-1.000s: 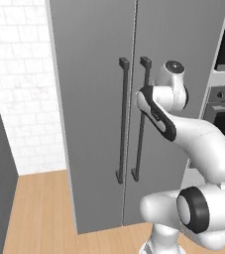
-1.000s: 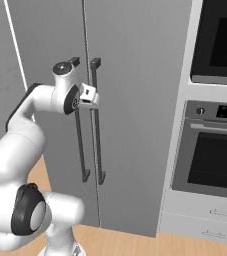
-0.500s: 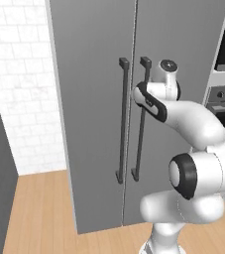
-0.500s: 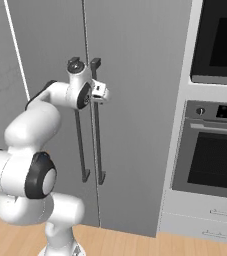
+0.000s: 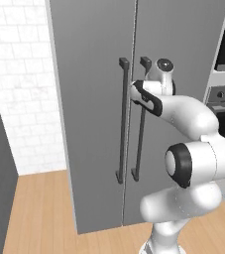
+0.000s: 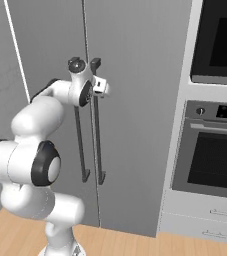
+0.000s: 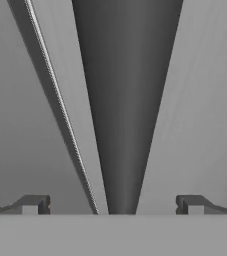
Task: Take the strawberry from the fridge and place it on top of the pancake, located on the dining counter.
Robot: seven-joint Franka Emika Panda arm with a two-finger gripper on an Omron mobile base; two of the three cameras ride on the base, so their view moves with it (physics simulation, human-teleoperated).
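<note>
Straddling the right-hand door handle (image 7: 126,100) of the closed fridge (image 5: 94,74), the gripper (image 7: 112,204) stands spread wide, a fingertip (image 7: 34,204) either side of the dark bar, near its top end

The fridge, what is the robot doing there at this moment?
The white arm has its tool open at the fridge, whose two doors are both closed. In the hand view, one dark vertical handle runs between the two fingertips, so the tool is lined up around it but not closed on it. From the right base view this looks like the right door's handle. The black wall oven stands beside the fridge.
</note>
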